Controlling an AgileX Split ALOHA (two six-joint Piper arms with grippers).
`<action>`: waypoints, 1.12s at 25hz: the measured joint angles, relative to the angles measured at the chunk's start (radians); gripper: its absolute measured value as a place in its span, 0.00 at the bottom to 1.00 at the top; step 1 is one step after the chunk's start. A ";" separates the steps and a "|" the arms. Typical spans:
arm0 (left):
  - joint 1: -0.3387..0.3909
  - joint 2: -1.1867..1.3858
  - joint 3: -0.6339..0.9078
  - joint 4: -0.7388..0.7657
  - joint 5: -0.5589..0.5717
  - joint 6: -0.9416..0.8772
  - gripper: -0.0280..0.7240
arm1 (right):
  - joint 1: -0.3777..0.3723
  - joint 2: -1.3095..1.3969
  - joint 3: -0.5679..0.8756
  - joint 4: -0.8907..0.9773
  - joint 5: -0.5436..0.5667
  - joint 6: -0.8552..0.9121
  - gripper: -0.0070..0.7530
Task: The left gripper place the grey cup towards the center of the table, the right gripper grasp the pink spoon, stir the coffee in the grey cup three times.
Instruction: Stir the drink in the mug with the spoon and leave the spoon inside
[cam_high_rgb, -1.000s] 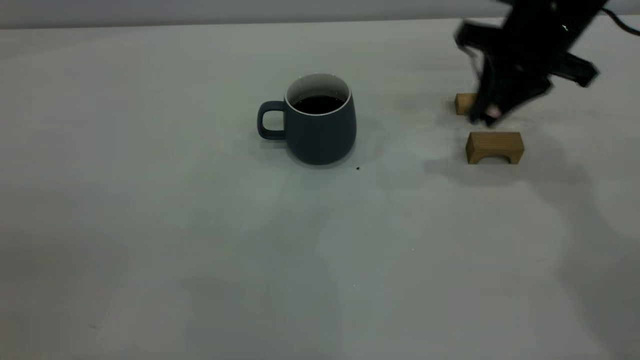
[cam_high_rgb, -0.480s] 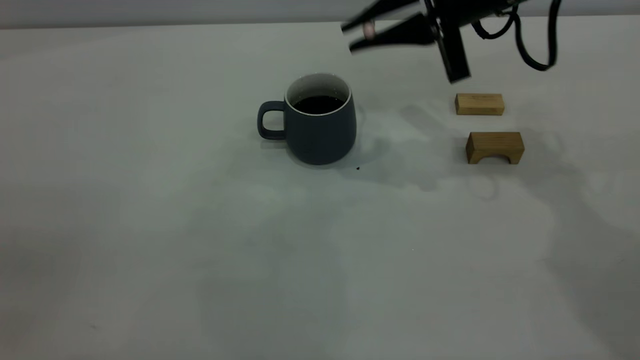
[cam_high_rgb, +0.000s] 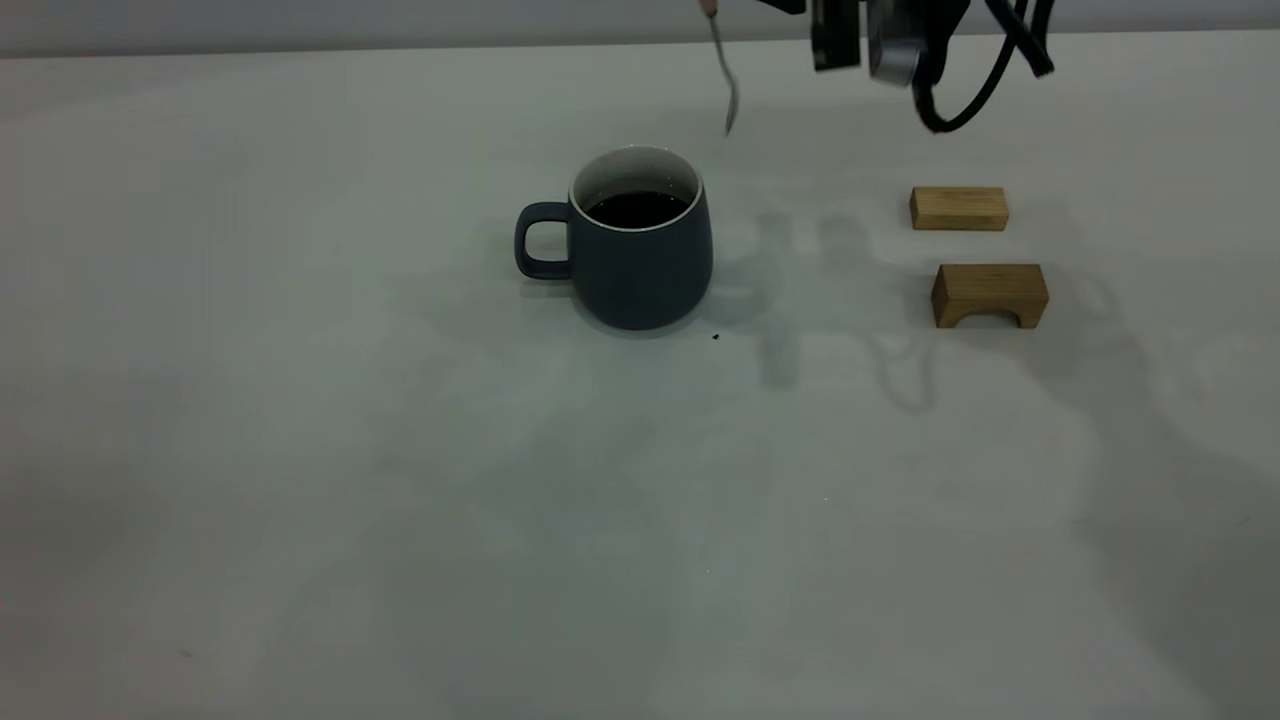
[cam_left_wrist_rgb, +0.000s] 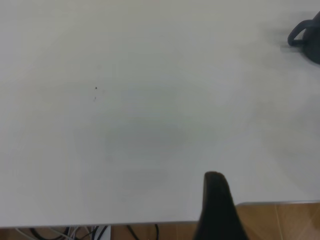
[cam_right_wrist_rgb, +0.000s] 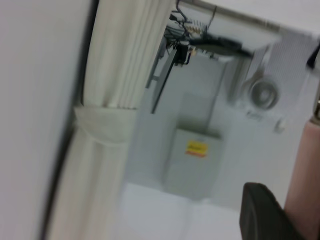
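**Spoon lifted and swung over toward the cup**

The pink spoon now hangs bowl-down, clenched by its handle in the right gripper, up and a little to the right of the grey cup. A second ago that claw was down by the two wooden blocks, low on its right side; since then it has risen and carried the spoon across. The cup sits below the spoon tip, coffee undisturbed, near mid-table. I'd say the spoon is still on its way and stirring comes next. The left gripper waits at the table edge; it is empty, but I cannot tell whether it is open or closed.
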 joint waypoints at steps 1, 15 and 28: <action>0.000 0.000 0.000 0.000 0.000 0.000 0.79 | 0.005 0.003 0.000 0.000 0.000 0.054 0.18; 0.000 0.000 0.000 0.000 0.000 0.000 0.79 | 0.071 0.231 -0.247 0.005 0.003 0.187 0.18; 0.000 0.000 0.000 0.000 0.000 0.000 0.79 | 0.097 0.339 -0.279 0.005 0.003 0.193 0.18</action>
